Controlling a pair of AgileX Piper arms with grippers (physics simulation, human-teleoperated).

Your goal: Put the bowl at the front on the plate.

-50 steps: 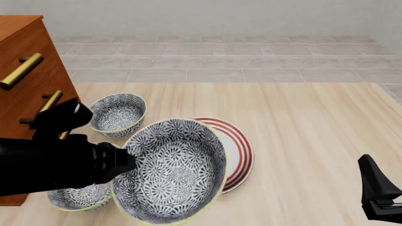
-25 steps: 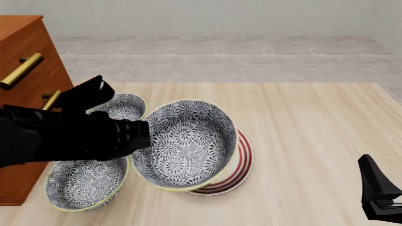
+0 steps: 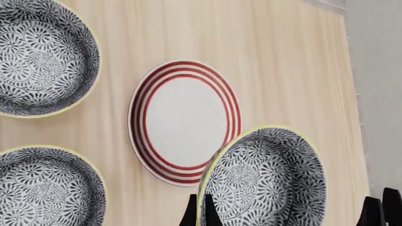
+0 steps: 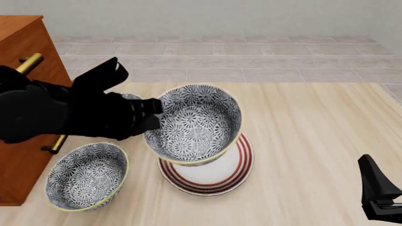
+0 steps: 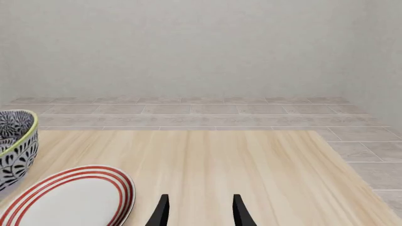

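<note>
- The left gripper was closed on the rim of the blue-patterned bowl, one finger on each side of the wall, as the left wrist view showed.
- The bowl was in the air, tilted, and hung above the red-ringed plate without touching it.
- The plate lay flat on the wooden table, under the held bowl and a little beyond the left gripper's fingers.
- A second patterned bowl stood on the table below the left arm, beside the plate, apart from it.
- A third patterned bowl stood on the other side of the left gripper; in the front view the arm hid most of it.
- A wooden cabinet with brass handles stood behind the left arm.
- The right gripper was open, with nothing between its fingers. It stayed low over the table, and the plate was near it on the side of the left arm.
</note>
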